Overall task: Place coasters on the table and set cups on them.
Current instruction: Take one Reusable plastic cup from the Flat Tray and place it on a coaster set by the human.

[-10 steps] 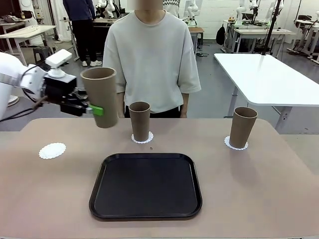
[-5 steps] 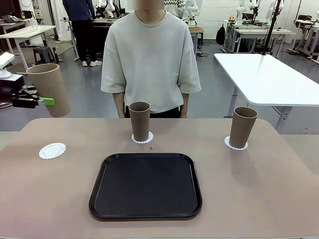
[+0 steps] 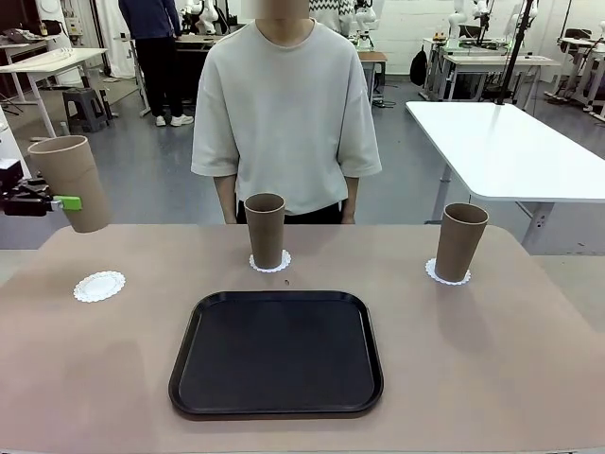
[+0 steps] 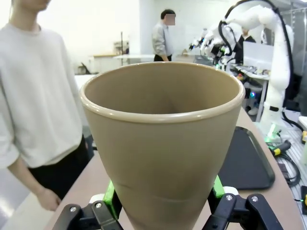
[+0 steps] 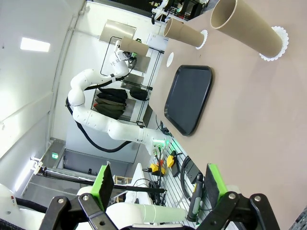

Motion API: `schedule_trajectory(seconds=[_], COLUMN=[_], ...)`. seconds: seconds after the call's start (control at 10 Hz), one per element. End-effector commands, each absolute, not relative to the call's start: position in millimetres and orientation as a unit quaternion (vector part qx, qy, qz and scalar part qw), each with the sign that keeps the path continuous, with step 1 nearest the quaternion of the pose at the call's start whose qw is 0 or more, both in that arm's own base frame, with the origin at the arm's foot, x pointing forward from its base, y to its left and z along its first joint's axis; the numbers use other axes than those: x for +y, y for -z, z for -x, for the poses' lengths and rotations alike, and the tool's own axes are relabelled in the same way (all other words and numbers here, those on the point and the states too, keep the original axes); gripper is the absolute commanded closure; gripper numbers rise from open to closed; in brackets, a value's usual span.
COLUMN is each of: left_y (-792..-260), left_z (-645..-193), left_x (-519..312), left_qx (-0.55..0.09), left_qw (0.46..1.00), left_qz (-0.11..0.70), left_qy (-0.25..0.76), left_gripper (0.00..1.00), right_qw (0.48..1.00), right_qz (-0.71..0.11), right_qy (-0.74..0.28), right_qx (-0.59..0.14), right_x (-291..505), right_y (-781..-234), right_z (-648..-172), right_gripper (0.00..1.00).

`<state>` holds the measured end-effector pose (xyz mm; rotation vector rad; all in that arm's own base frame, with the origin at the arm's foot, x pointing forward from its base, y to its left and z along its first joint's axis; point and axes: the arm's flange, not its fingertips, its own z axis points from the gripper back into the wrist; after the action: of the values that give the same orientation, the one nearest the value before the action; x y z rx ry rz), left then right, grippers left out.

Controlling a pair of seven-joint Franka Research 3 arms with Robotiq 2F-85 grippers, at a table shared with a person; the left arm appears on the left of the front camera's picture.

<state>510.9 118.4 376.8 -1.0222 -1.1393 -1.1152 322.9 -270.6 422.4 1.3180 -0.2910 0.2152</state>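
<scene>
Table, 1 pc.: beige-tan worktop w/ rounded corners, seen across its full width in front view.

Person, 1: stood at the far edge, centre, light short-sleeved top, arms hung down.

Tray, 1 pc.: black, rectangular w/ rounded corners, laid flat at worktop centre, toward the near edge.

Cups, 3 pcs., tan-brown tapered tumblers:
- no. 1: held in the air beyond the far-left corner, above worktop level, rim up, slightly tilted. Seen close in left wrist view, open mouth toward camera.
- no. 2: upright near the far edge, centre, just behind the tray.
- no. 3: upright near the far edge, right side.

Coasters, 3 pcs., white scalloped doilies:
- no. 1: bare, flat at the left side, below and slightly right of the held cup, well apart from it.
- no. 2: under cup no. 2.
- no. 3: under cup no. 3.

Grippers, 2 pcs.:
- left gripper: at picture's left edge, green pads clamped on the lower wall of cup no. 1; grip confirmed in left wrist view, one pad pressed at each side of the cup.
- right gripper: fingers spread wide, nothing between them; worktop w/ tray & cups seen sideways beyond.
</scene>
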Motion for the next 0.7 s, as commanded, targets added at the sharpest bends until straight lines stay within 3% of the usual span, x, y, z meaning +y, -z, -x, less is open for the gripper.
schedule_trajectory(seconds=[0.0,0.6], left_y=[-366.4,-370.0], left_z=[-504.6,-493.6], left_x=[121.7,100.2], left_qx=[-0.463,-0.461], left_qw=[0.602,0.635], left_qz=[0.432,0.395], left_qy=[0.485,0.478], left_gripper=[0.16,0.16], right_qw=[0.777,0.777], right_qz=[-0.609,-0.609], right_qy=[-0.093,-0.093], right_qx=[-0.13,-0.13], right_x=[-270.1,-270.1], right_y=[-424.8,-424.8], right_z=[-322.9,-322.9], right_gripper=[0.0,0.0])
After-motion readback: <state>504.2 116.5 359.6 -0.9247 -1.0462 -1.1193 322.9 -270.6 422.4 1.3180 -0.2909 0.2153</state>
